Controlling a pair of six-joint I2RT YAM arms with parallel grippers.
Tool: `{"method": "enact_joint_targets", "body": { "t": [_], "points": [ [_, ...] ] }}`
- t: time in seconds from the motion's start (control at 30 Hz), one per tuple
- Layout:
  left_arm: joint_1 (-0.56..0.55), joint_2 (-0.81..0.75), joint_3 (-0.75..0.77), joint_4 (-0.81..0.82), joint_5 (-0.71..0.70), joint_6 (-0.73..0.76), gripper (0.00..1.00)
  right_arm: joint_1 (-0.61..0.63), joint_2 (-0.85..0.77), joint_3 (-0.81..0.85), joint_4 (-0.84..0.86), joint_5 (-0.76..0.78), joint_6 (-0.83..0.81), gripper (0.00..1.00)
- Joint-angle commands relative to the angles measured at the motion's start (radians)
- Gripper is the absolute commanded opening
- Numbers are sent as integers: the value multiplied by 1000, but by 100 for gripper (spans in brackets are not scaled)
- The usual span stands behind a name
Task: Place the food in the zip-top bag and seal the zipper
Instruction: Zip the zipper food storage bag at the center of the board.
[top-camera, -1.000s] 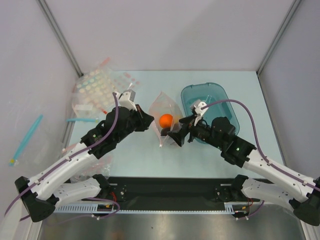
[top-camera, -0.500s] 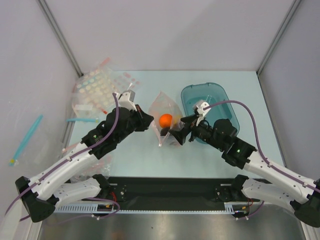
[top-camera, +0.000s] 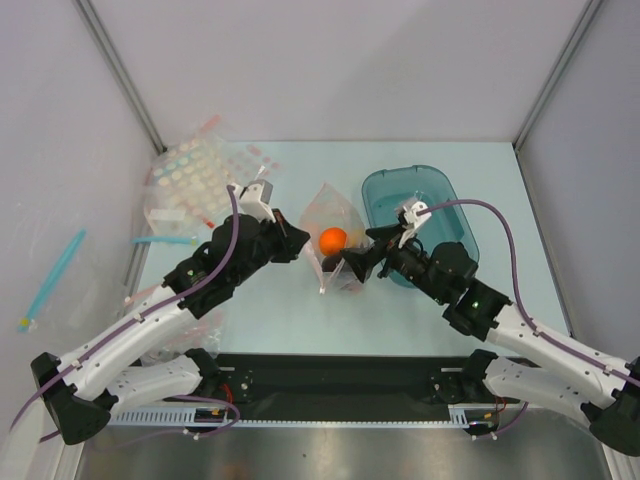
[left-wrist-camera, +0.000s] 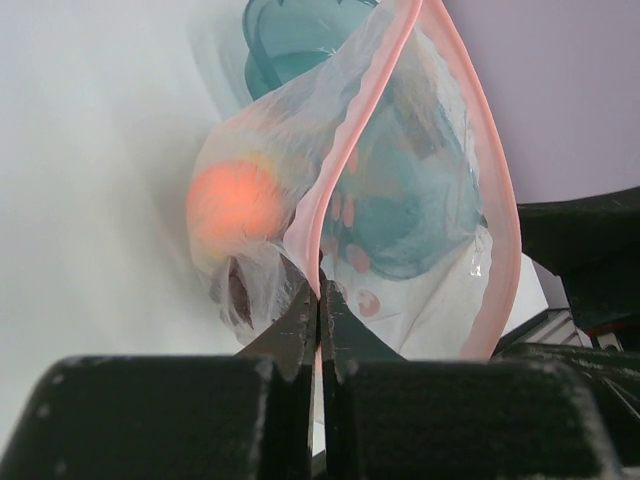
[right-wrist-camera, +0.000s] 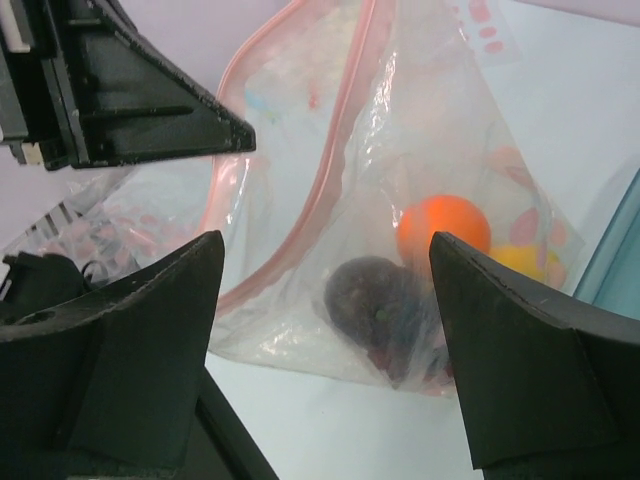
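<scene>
The clear zip-top bag (top-camera: 328, 218) stands upright at the table's middle, mouth open. In it I see the orange (top-camera: 332, 239), a near-black plum (right-wrist-camera: 385, 298) and a yellow piece (right-wrist-camera: 525, 262). My left gripper (top-camera: 300, 243) is shut on the pale pink zipper strip (left-wrist-camera: 345, 150) at the bag's left mouth edge, fingertips pinched together (left-wrist-camera: 320, 305). My right gripper (top-camera: 351, 268) is open and empty. Its fingers (right-wrist-camera: 170, 300) stand on either side of the bag's lower part with the plum between them (right-wrist-camera: 328, 262), not touching the bag.
The teal tray (top-camera: 440, 195) stands just right of the bag, behind my right wrist. Dotted clear bags (top-camera: 195, 175) lie at the back left, one with a blue strip (top-camera: 165, 240). A teal stick (top-camera: 55, 272) lies beyond the left wall.
My right gripper has edged a little up and to the right. The left gripper and the bag have stayed put.
</scene>
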Motion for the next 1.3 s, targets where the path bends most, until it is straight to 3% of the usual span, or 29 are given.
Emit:
{"method": "enact_joint_targets", "body": {
  "t": [0.0,0.07,0.2,0.23,0.3,0.33,0.37,0.4,0.43,0.5,0.53,0.57,0.6,0.63,0.77,0.83,1.07,1.27],
  "points": [
    [7,-11,1,68,38,28,0,-2,22,31,73,49,43,88],
    [7,-12,-2,80,62,39,1,1,41,54,62,33,58,83],
    [6,-8,-7,126,150,74,3,16,82,83,39,32,72,57],
    [6,1,-4,129,162,80,4,21,94,86,36,32,72,39],
    [3,9,4,131,190,97,6,21,98,84,35,47,78,19],
    [3,12,5,132,190,105,10,21,93,81,36,53,92,3],
    [0,21,7,138,223,123,14,22,88,77,42,56,100,0],
    [-2,23,7,151,251,132,22,22,81,69,51,62,106,0],
    [-3,23,5,161,272,143,42,22,73,42,86,66,114,0],
    [-17,8,-25,222,311,184,58,22,46,14,116,102,124,0],
    [-20,0,-38,239,309,191,73,21,36,-6,123,122,127,0],
    [-25,-9,-51,259,312,204,77,19,21,-15,133,141,131,0],
    [-26,-37,-88,314,320,217,93,7,4,-30,133,209,141,0],
    [-29,-44,-99,327,323,229,100,0,-5,-52,142,223,146,0],
    [-68,-60,-128,387,308,278,100,-34,-37,-78,147,321,195,0],
    [-129,-54,-134,401,232,342,100,-56,-44,-77,130,355,233,0],
    [-327,-80,-277,584,-29,542,100,-96,-47,-49,61,365,313,0],
    [-419,-114,-426,778,-67,737,100,-109,-59,-46,45,346,347,0]
  ]
}}
